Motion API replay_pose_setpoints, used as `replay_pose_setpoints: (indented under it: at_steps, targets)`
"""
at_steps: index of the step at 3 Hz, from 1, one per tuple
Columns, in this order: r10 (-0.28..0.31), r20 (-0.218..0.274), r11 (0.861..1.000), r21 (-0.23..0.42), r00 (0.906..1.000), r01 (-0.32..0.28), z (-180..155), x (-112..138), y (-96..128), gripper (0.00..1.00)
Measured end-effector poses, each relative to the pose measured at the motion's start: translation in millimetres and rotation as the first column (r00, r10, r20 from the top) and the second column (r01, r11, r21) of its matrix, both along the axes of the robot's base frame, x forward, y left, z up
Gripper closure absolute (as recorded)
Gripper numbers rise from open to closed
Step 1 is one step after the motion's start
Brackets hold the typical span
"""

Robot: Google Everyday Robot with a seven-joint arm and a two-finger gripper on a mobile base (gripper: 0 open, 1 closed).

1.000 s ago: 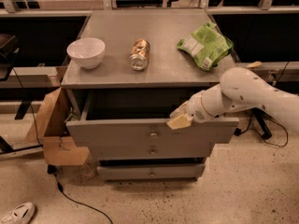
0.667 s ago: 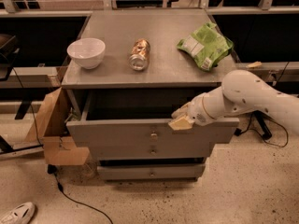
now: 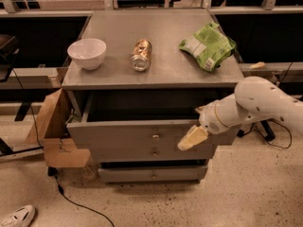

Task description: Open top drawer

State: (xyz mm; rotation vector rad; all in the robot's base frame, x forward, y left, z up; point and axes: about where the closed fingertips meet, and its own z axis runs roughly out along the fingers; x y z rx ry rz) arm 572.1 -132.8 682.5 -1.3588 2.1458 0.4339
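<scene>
The top drawer (image 3: 118, 137) of the grey cabinet stands pulled out toward me. Its dark box (image 3: 142, 107) is open to view, and its small brass knob (image 3: 155, 136) sits at the centre of the front. My gripper (image 3: 191, 139), cream-tipped on a white arm (image 3: 258, 103), comes in from the right. It hangs in front of the drawer's front face, right of the knob and just below the top edge. It holds nothing that I can see.
On the cabinet top (image 3: 165, 74) are a white bowl (image 3: 87, 52), a can lying on its side (image 3: 141, 55) and a green bag (image 3: 208, 45). The middle drawer is shut; the bottom one is slightly open. A cardboard box (image 3: 54, 131) stands at the cabinet's left, with a cable and a shoe (image 3: 16, 216) on the floor.
My gripper has moved out from the drawer's top edge toward me and slightly right. The drawer has stayed pulled out by the same amount.
</scene>
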Motion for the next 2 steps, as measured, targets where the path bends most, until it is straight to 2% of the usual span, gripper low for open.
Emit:
replay_pose_setpoints:
  at_steps: [1,2]
  targets:
    - [0.007,-0.012,1.0,-0.027,0.9999,-0.007,-7.2,-13.7,-14.0,0.0]
    - [0.003,-0.044,0.998,-0.067,0.999,-0.006,-15.1,-20.2,-23.6,0.19]
